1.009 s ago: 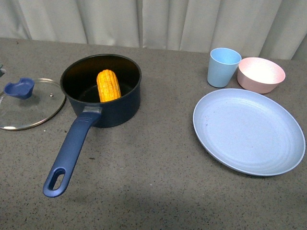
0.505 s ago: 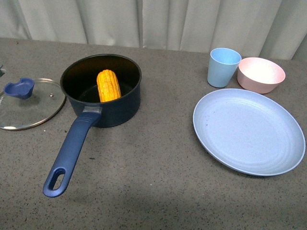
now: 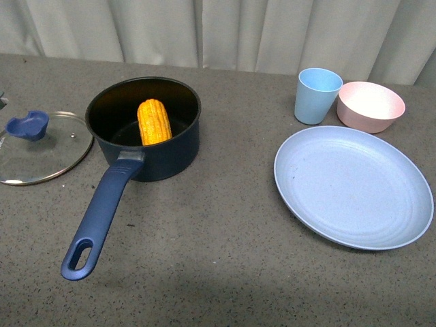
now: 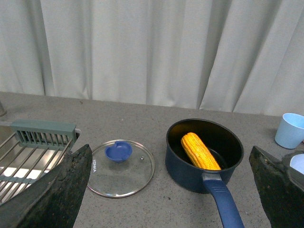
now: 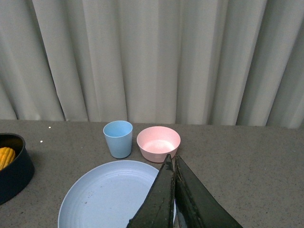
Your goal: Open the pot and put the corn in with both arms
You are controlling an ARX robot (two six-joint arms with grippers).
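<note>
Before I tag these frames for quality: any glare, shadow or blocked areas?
Front view: even light, a soft shadow on the near table, sharp corn. Left wrist view: the open left gripper has dark fingers blocking both lower corners. Right wrist view: the shut right gripper hides part of the plate.

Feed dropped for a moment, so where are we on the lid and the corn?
Both steps look done. The glass lid lies flat on the counter beside the pot, and the corn leans inside it. Nothing is in hand: the left gripper is open and empty, the right gripper is shut on nothing short of the blue plate. Nothing appears left.
</note>
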